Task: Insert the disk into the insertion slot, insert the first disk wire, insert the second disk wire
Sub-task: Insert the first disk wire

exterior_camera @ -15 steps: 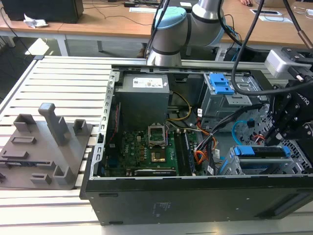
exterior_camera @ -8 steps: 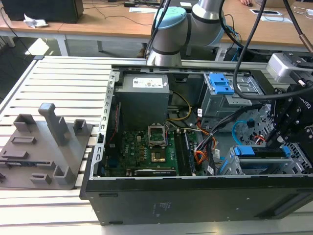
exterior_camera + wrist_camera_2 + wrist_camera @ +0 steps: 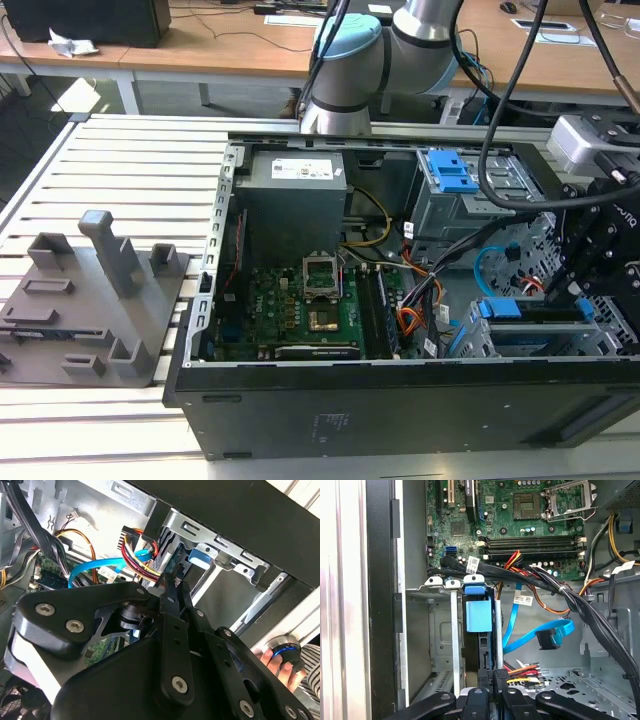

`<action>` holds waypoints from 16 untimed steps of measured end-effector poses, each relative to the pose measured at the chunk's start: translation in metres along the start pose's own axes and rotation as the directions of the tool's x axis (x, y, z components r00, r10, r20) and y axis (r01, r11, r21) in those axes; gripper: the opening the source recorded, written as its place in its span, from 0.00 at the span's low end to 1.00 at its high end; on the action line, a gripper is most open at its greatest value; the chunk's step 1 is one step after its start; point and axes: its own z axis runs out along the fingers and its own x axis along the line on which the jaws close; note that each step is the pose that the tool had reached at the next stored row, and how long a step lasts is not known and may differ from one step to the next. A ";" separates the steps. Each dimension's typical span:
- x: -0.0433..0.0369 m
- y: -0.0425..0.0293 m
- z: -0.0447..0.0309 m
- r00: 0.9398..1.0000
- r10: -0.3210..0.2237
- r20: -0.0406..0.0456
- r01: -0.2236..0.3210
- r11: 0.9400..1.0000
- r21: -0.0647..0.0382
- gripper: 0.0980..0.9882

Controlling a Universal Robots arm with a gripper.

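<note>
Your claw (image 3: 492,677) sits right at the rear edge of the disk (image 3: 480,615), jaws drawn narrow around the black plug of the first disk wire (image 3: 522,670), whose red, yellow and black strands run off to one side. The disk stands edge-on inside the insertion slot (image 3: 454,630), its blue carrier tab at the bay's mouth. The second disk wire (image 3: 540,635) loops just beside the cage, its dark plug hanging free, apart from the disk. In the exterior view you see the computer case (image 3: 400,400) lying open, with the motherboard (image 3: 300,310) on its floor and the drive cage at the exterior view's right.
</note>
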 end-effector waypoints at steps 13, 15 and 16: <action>0.0002 -0.0022 0.0030 1.000 0.000 0.000 0.000 1.000 0.000 0.07; 0.0001 -0.0022 0.0037 1.000 0.000 0.001 0.000 1.000 0.000 0.09; 0.0002 -0.0022 0.0038 1.000 0.000 0.001 0.000 1.000 0.000 0.09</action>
